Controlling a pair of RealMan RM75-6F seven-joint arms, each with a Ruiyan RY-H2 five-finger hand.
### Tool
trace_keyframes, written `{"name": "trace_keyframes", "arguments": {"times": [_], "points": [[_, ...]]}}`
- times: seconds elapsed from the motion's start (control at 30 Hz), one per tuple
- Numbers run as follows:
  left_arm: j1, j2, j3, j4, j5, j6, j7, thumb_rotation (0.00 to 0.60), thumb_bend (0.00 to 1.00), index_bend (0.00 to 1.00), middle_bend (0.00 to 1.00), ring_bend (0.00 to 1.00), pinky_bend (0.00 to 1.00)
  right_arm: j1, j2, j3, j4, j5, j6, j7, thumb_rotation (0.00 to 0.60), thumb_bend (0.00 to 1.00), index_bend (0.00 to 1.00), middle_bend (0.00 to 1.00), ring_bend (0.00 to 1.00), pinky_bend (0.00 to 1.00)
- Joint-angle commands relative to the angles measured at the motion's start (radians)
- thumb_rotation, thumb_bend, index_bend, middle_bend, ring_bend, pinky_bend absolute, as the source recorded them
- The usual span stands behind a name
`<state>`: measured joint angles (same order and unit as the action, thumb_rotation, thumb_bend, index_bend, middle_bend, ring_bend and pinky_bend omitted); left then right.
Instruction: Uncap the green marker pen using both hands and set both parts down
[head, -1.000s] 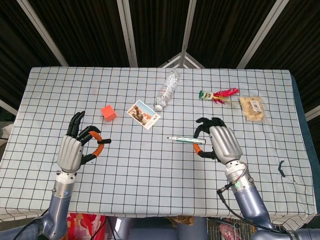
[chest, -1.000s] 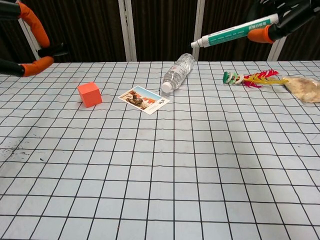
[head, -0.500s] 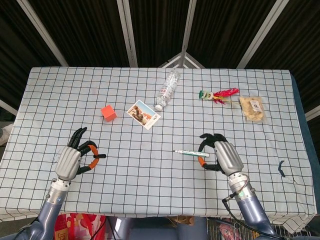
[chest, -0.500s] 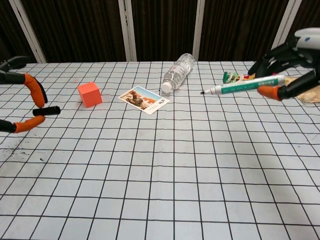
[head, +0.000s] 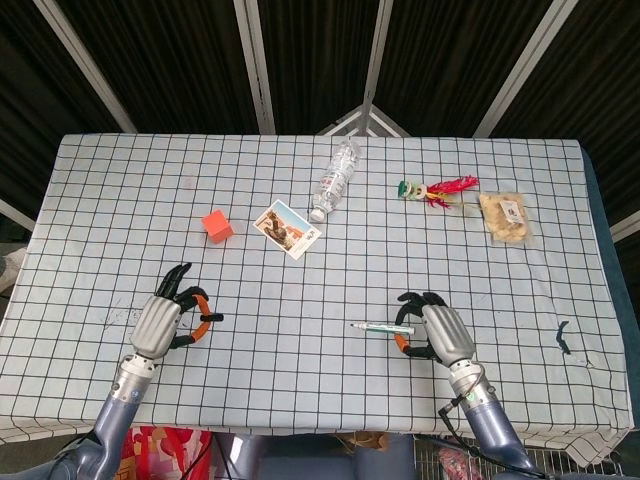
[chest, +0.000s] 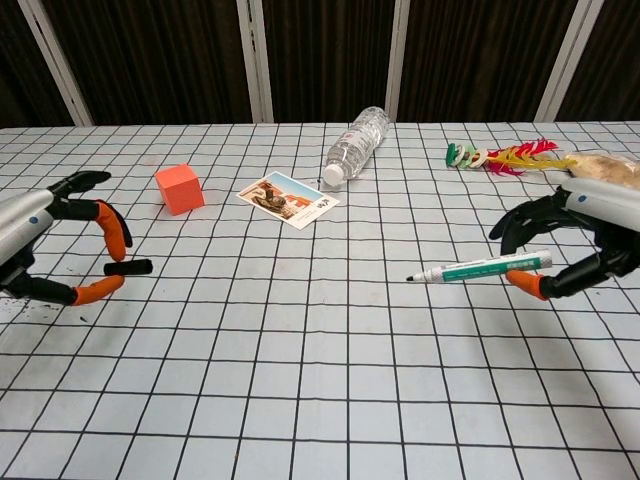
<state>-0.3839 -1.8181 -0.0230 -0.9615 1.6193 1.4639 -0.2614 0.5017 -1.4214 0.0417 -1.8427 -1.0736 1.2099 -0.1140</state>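
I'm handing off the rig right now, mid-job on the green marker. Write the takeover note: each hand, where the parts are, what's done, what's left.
Left hand: pinches the black cap low over the near-left of the table.
Right hand: holds the green marker pen by its rear end, roughly level, bare tip pointing toward the left hand, low over the near-right of the table.
Done: cap is off the pen.
Left: set the pen down, set the cap down, release both. Whether either part already touches the cloth cannot be told.
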Motion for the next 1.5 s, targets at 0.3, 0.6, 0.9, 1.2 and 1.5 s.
{"name": "trace_keyframes", "arguments": {"times": [0.3, 0.6, 0.9, 1.2, 1.5], "points": [[-0.010, -0.012, 0.013, 0.027, -0.040, -0.104, 0.084, 0.600, 0.47, 0.29, 0.19, 0.00, 0.01, -0.012, -0.036, 0.014, 0.043, -0.029, -0.044, 0.015, 0.600, 0.69, 0.83, 0.26, 0.26, 0.14], [0.001, 0.065, 0.000, -0.067, -0.016, -0.030, 0.070, 0.600, 0.47, 0.29, 0.18, 0.00, 0.01, -0.001, -0.076, 0.045, 0.046, -0.035, -0.072, 0.014, 0.600, 0.69, 0.83, 0.26, 0.26, 0.14], [0.021, 0.172, -0.020, -0.196, 0.000, 0.047, 0.089, 0.600, 0.46, 0.28, 0.18, 0.00, 0.01, 0.017, -0.175, 0.042, 0.148, -0.008, -0.114, -0.040, 0.600, 0.69, 0.83, 0.26, 0.26, 0.14], [0.026, 0.278, -0.042, -0.293, 0.002, 0.069, 0.129, 0.600, 0.46, 0.27, 0.18, 0.00, 0.01, 0.018, -0.255, 0.046, 0.309, -0.010, -0.157, -0.014, 0.600, 0.69, 0.83, 0.26, 0.26, 0.14], [0.031, 0.309, -0.041, -0.318, 0.013, 0.079, 0.145, 0.600, 0.46, 0.27, 0.18, 0.00, 0.01, 0.034, -0.252, 0.052, 0.364, 0.003, -0.215, -0.041, 0.600, 0.69, 0.59, 0.24, 0.18, 0.10]]}}
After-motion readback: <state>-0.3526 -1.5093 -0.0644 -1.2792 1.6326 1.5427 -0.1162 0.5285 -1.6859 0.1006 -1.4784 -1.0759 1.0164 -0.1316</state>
